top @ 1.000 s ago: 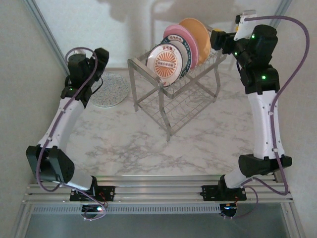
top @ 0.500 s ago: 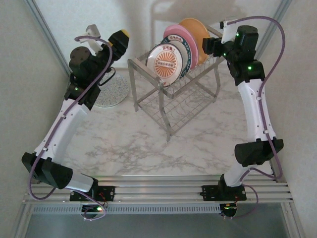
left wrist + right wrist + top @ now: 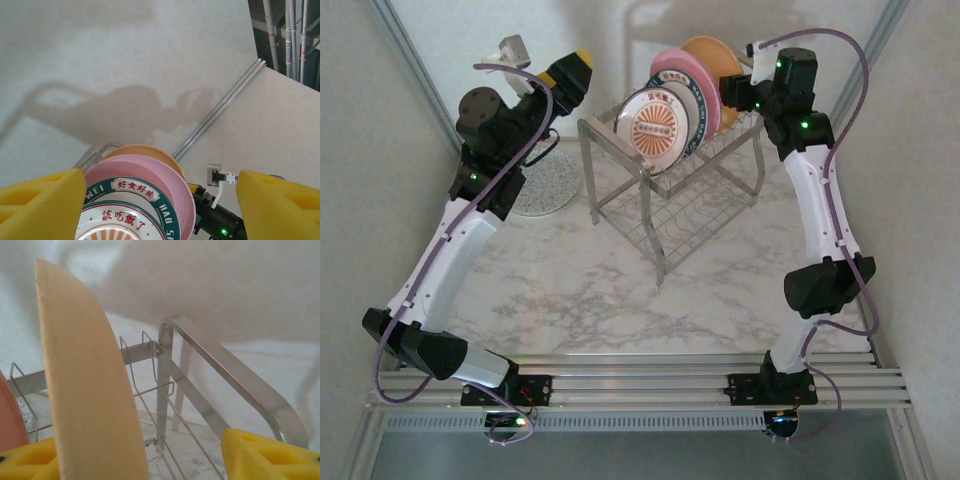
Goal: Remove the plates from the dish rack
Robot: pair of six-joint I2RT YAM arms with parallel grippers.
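My right end effector (image 3: pixel 150 460) stands wide, its yellow pads on either side of the rim of the orange plate (image 3: pixel 85 380), the farthest plate in the row on the dish rack (image 3: pixel 670 215). My left end effector (image 3: pixel 160 205) is wide too and holds nothing. It is raised left of the rack, facing the pink plate (image 3: pixel 150 175) and the sunburst plate (image 3: pixel 655 130), which stand upright in the upper tier. A speckled plate (image 3: pixel 545 185) lies flat on the desk (image 3: pixel 620 290), far left.

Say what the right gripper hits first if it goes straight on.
Probably the orange plate: its rim stands edge-on between the fingers, with the dish rack frame beyond it.
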